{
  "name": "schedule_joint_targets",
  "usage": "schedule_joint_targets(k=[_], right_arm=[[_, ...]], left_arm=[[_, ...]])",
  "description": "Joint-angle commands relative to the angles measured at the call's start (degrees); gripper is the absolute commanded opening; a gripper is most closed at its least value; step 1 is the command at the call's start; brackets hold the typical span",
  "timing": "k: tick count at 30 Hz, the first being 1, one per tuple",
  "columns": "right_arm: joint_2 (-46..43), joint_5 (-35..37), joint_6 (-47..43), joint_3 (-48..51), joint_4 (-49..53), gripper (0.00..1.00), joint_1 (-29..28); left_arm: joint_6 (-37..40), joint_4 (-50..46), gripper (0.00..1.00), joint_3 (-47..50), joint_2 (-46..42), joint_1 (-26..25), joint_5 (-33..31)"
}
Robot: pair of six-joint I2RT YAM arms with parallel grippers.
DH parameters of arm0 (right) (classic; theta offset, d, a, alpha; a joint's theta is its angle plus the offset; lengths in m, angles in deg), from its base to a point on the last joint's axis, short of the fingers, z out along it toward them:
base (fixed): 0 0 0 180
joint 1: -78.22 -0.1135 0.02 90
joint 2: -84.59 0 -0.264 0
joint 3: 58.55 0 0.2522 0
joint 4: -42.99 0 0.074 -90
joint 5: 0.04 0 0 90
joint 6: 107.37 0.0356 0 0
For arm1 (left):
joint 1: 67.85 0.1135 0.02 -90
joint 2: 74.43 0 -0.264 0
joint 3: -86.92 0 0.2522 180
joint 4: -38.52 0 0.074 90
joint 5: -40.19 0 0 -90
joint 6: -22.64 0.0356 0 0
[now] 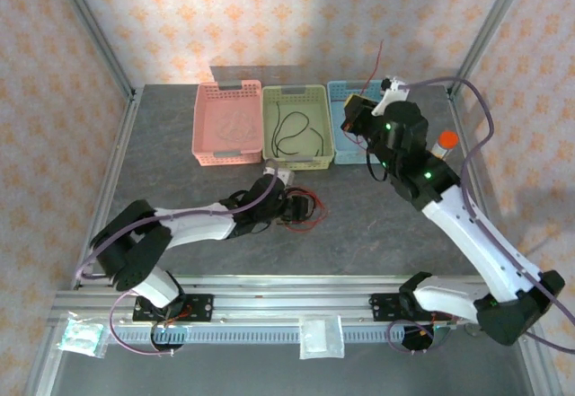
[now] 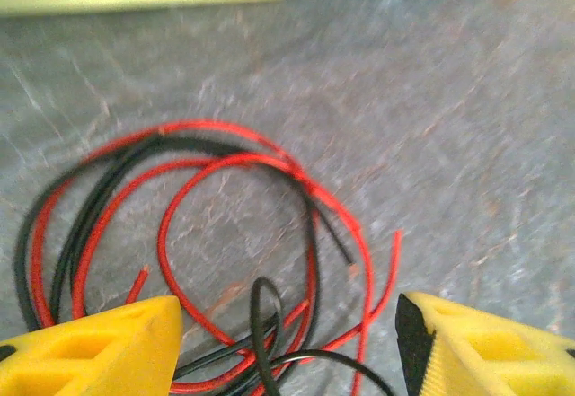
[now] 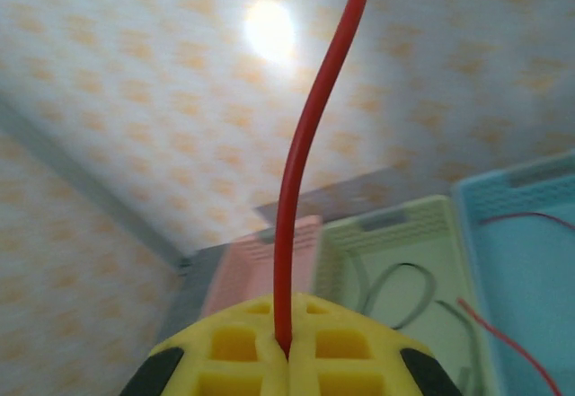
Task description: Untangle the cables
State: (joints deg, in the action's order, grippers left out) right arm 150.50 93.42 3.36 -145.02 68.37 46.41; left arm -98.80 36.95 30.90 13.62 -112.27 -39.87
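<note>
Several cables (image 2: 225,198), red and black, are shown coiled in a loose tangle on the table (image 2: 467,100), just in front of the green basket (image 1: 296,161). The left gripper (image 2: 287,317) is held directly over them with its jaws set well apart, and nothing is gripped between them. One red cable (image 3: 301,162) is pinched in the closed right gripper (image 3: 287,347) and is seen rising from the jaws in a soft curve, up by the blue basket (image 1: 340,83). Black cables are seen lying in the green basket.

The wires are judged to be very light, limp yet slightly springy, and smooth enough to slip through a weak pinch. Any strand that is pulled can be expected to drag its neighbours wherever loops cross. A hold is therefore best taken near a free end, such as the red tip (image 2: 398,234) at the tangle's right edge, and not at the crossing under the jaws.
</note>
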Motion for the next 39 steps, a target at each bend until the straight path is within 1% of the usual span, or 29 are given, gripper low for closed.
schedule_joint_targets(k=[1,4,7,13,16,20,22,24,28,29,30,32,33,36,39], right_arm=[[3.6,5.6,-1.4,-3.0,6.7,0.0,3.6],[9.0,6.8,-2.9,-5.6,8.2,0.0,7.3],[14.3,5.6,-6.0,-7.2,6.9,0.0,10.4],[27.9,7.1,-10.1,-14.0,7.0,0.0,14.5],[33.6,10.3,-10.9,-18.5,8.6,0.0,15.1],[40.2,18.2,-11.6,-23.5,11.6,0.0,15.1],[43.2,19.6,-11.5,-25.1,12.4,0.0,15.1],[47.1,17.6,-11.5,-28.0,14.9,0.0,15.1],[56.5,8.7,-10.7,-37.9,24.2,0.0,15.8],[58.3,6.9,-10.6,-39.6,25.3,0.01,16.0],[59.5,5.9,-10.1,-40.8,26.1,0.07,16.1],[60.9,4.8,-9.5,-42.4,26.9,0.26,16.4],[61.2,4.6,-8.9,-43.1,27.2,0.34,16.6],[60.8,4.5,-8.5,-43.8,27.1,0.41,16.9],[59.7,4.1,-8.8,-44.6,27.1,0.43,16.9]], left_arm=[[1.1,-2.0,0.66,-0.1,-5.5,-0.1,-4.1],[1.3,-2.2,0.66,0.2,-9.4,0.5,-3.9],[0.7,-2.0,0.66,0.4,-12.4,1.3,-3.7],[0.5,-3.2,0.66,0.9,-15.2,3.9,-3.2],[0.7,-4.2,0.66,1.4,-16.3,4.4,-3.3],[0.5,-4.8,0.66,2.4,-17.1,5.3,-3.2],[0.5,-4.7,0.66,2.8,-17.4,5.5,-2.9],[0.4,-4.7,0.66,3.0,-17.5,5.7,-2.5],[0.0,-4.8,0.66,3.0,-17.5,5.9,-2.1],[0.0,-4.8,0.66,3.1,-17.4,5.9,-2.0],[-0.1,-4.8,0.66,3.3,-17.5,6.0,-1.9],[-0.3,-4.9,0.66,3.4,-17.6,6.1,-1.8],[-0.4,-5.0,0.66,3.5,-17.7,6.1,-1.9],[-0.4,-5.9,0.66,3.4,-17.8,6.2,-2.6],[0.0,-7.1,0.66,2.8,-17.3,6.2,-3.1]])
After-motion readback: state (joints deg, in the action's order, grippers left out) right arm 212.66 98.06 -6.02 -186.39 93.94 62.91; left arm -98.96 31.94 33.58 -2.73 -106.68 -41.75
